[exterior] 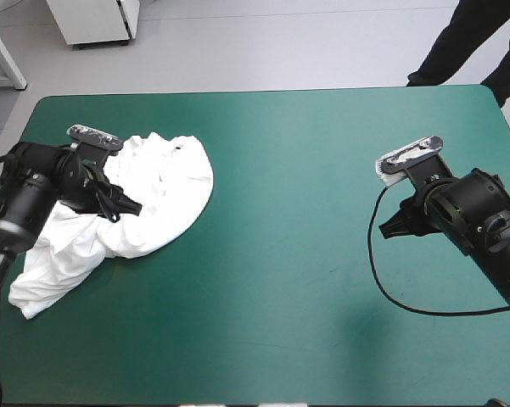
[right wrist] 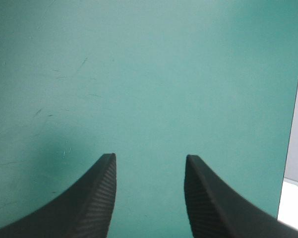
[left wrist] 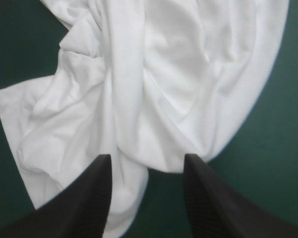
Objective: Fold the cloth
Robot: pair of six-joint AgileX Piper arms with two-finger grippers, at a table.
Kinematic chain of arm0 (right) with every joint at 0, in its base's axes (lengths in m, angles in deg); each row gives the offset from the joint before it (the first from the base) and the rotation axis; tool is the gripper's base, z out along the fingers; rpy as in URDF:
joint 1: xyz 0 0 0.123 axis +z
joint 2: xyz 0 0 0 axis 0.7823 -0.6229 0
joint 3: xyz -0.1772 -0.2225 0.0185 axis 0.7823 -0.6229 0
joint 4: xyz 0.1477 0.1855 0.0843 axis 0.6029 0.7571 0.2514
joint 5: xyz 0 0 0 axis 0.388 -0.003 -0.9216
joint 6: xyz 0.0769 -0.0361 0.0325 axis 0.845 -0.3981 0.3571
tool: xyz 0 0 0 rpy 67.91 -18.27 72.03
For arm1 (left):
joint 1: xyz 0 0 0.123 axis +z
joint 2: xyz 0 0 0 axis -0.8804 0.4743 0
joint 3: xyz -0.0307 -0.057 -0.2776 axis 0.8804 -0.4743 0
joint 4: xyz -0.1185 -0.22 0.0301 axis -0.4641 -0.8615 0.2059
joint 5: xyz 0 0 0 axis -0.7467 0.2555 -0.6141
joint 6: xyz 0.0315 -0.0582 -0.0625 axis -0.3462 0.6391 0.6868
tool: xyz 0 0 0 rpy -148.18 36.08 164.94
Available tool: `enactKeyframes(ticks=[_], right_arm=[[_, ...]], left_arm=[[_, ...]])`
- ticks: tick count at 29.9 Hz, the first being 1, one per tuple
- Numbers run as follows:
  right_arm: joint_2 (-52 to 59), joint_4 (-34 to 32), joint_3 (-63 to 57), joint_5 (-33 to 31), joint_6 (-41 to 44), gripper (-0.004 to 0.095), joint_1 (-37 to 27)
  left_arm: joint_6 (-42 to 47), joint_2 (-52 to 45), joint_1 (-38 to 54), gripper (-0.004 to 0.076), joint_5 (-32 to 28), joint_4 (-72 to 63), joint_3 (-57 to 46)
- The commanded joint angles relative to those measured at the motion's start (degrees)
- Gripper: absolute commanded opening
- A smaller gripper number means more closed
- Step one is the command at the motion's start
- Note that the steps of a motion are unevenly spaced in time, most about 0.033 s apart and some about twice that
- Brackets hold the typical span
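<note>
The left arm [exterior: 30, 191] and the right arm [exterior: 479, 225] are built alike from black, rounded, barrel-like housings with a faint sheen, joined by slimmer cylindrical sections. Each is ended by a gripper of two broad black fingers shaped like curved fins, wide at the base and drawn to a blunt tip. A fine, close ribbing is seen along the inner faces of the fingers [left wrist: 87, 203] of the left gripper [left wrist: 146, 157], and the same ribbed grain is shown on the fingers [right wrist: 210, 203] of the right gripper [right wrist: 149, 156].
</note>
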Motion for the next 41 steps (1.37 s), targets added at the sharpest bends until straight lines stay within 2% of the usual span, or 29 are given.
enactKeyframes(ticks=[1,6,12,23,25,26,30,36,41], right_arm=[[0.11,-2.48,1.59,2.96,-0.51,0.0414,-0.06],[-0.49,-2.92,1.59,3.72,-0.51,0.0415,-0.06],[-0.49,-3.47,1.59,4.15,-0.51,0.0414,-0.06],[-0.49,-4.54,1.59,4.61,-0.51,0.0414,-0.06],[-0.49,-5.06,1.59,4.61,-0.51,0.0414,-0.06],[-0.49,-5.06,1.59,4.61,-0.51,0.0414,-0.06],[-0.37,-5.06,1.59,4.64,-0.51,0.0414,-0.06],[-0.37,-5.06,1.59,4.45,-0.51,0.0414,-0.06],[-0.37,-5.7,1.59,3.58,-0.51,0.0414,-0.06]], left_arm=[[0.43,4.76,0.49,0.0337,-2.36,3.29,6.63],[-2.28,12.83,5.21,0.0362,-3.74,-2.09,11.83],[-5.59,20.04,10.34,0.0403,-4.3,-8.8,13.45],[-9.74,30.89,10.73,0.0393,-5.89,-18.25,13.45],[-9.59,31.95,10.73,0.0342,-6.04,-18.51,13.45],[-9.48,32.53,10.63,0.0288,-6.04,-18.75,13.45],[-10.05,33.17,10.63,-0.001,-5.82,-19.13,13.45],[-14.11,33.26,9.17,-0.0022,-4.61,-22.99,13.71],[-14.49,33.26,1.85,-0.0022,-3.95,-22.99,13.97]])
